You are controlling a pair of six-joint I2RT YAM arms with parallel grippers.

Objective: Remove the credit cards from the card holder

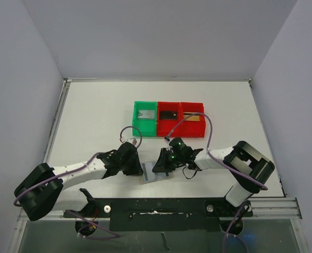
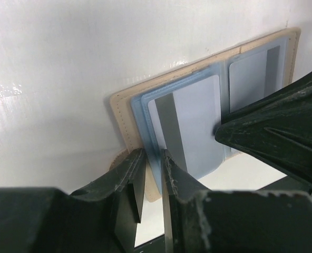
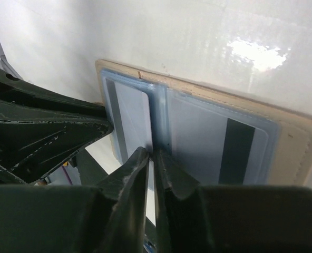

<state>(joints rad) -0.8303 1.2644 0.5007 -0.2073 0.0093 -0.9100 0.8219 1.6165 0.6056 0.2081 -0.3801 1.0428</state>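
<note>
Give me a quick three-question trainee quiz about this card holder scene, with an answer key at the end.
1. True or false: the card holder lies folded shut.
2. The bin holding the silver-grey card is: A green, B red, C blue.
3. How many striped cards show in the holder's pockets?
Key: 1 false; 2 A; 3 two.

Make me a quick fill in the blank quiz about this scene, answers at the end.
Rather than closed, the card holder lies ___ on the table. The left bin, holding the silver card, is ___. The middle bin, holding the black card, is ___. The card holder's pockets are light ___.
Missing words: open, green, red, blue.
</note>
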